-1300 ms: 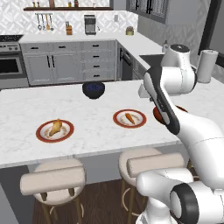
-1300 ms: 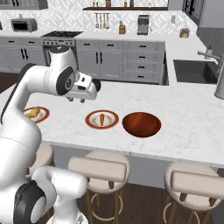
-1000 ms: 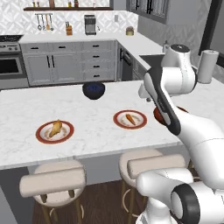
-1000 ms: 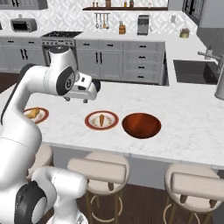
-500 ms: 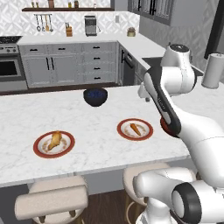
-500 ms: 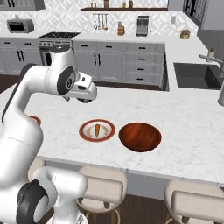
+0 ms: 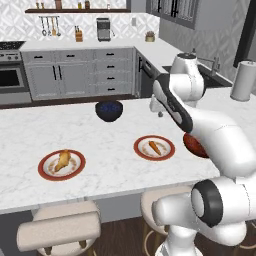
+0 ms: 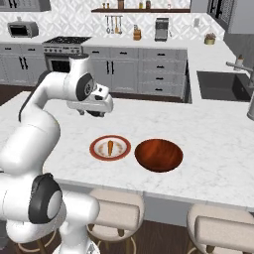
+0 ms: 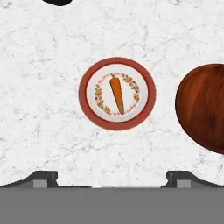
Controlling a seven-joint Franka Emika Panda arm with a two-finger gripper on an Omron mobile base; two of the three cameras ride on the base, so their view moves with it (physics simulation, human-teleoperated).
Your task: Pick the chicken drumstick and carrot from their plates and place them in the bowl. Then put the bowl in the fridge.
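Note:
The carrot (image 9: 116,93) lies on a red-rimmed plate (image 9: 87,109), straight below my gripper (image 9: 111,177). Its fingertips (image 9: 43,176) stand wide apart, open, with nothing between them. The gripper (image 8: 95,112) hovers well above the counter, above the carrot plate (image 8: 96,151). The terracotta bowl (image 8: 158,155) sits right of that plate and holds nothing. The chicken drumstick (image 7: 62,160) rests on the second plate (image 7: 47,172) at the counter's left. The carrot (image 7: 155,147) and a sliver of the bowl (image 7: 192,145) show beside my arm. The fridge is out of view.
A dark blue-black bowl (image 7: 109,111) stands farther back on the marble island. Round stools (image 7: 60,230) line the near edge. A sink (image 8: 221,84) and a paper towel roll (image 7: 244,80) lie at the right.
The whole picture has shifted as the base drove closer to the island, so plates and bowl sit lower and larger. The arm now reaches farther forward, above the carrot plate.

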